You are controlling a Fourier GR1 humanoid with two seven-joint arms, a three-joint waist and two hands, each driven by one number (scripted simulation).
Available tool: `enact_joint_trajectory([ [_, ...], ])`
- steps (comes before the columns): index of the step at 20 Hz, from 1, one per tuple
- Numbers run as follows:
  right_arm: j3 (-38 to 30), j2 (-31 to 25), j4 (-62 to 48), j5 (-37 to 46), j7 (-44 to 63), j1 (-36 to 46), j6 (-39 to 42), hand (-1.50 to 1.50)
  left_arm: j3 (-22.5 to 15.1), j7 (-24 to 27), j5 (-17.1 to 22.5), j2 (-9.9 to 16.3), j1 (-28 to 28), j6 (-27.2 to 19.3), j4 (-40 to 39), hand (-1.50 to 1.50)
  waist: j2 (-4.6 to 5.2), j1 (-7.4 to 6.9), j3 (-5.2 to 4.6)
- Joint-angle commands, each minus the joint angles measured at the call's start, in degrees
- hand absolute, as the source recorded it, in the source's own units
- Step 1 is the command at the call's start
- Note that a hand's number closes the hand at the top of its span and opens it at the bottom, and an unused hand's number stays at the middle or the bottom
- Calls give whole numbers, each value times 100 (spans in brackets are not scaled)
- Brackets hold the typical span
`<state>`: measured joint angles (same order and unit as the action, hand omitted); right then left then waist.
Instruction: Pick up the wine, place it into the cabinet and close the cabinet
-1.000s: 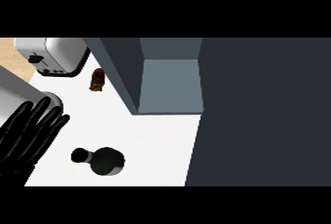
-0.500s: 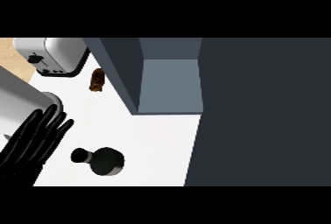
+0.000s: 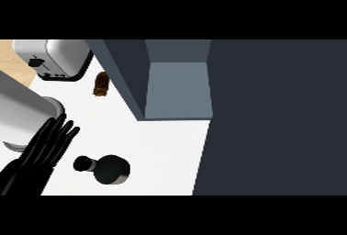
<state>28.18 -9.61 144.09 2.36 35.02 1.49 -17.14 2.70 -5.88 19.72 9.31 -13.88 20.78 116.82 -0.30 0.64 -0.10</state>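
Nearest to me, at the lower left of the frame, my left hand [image 3: 42, 149] comes in on its black forearm with its black fingers [image 3: 59, 130] straight and slightly fanned, pointing toward the upper right and holding nothing; my right hand shows nowhere in the head view. Just right of that hand, touching nothing, the dark glass wine bottle [image 3: 108, 168] stands upright on the white bench [image 3: 163, 151], seen from above as a round black body with its small cap offset to the left. So I judge the task as barely begun: the bottle is not yet grasped, nothing is in the cabinet, and the closing is still ahead. Moving up the frame, a rounded silver metal appliance [image 3: 24, 112] sits at the left edge behind the hand. Beyond the bottle, in the upper middle, the blue-grey cabinet [image 3: 129, 73] stands open, its lighter inner compartment [image 3: 177, 89] showing bare, with the large dark slab of the cabinet door [image 3: 278, 119] filling the right side of the frame. Farthest off, at the upper left, a small brown object [image 3: 102, 84] that I cannot identify lies on the bench beside a chrome toaster [image 3: 55, 58].
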Motion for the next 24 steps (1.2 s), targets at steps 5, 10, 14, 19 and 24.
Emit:
enact_joint_trajectory([
  [5,159,-207,1144,543,575,-37,-187,-150,372,891,-307,121,-76,468,-1007,-150,4,-12,1],
  [10,353,-353,1208,777,572,-47,-346,-150,48,1284,-947,-202,2,279,-1445,-150,-3,18,1],
  [14,487,-428,1083,765,538,-57,-451,-150,181,1916,-1114,-120,64,561,-2412,-150,5,17,0],
  [19,532,-525,1221,878,753,190,-661,-150,267,2385,-1435,-49,169,561,-3025,-150,-8,50,-4],
  [24,431,-687,1117,628,526,59,-644,-150,265,2887,-1683,-113,358,532,-3646,-150,9,8,3],
])
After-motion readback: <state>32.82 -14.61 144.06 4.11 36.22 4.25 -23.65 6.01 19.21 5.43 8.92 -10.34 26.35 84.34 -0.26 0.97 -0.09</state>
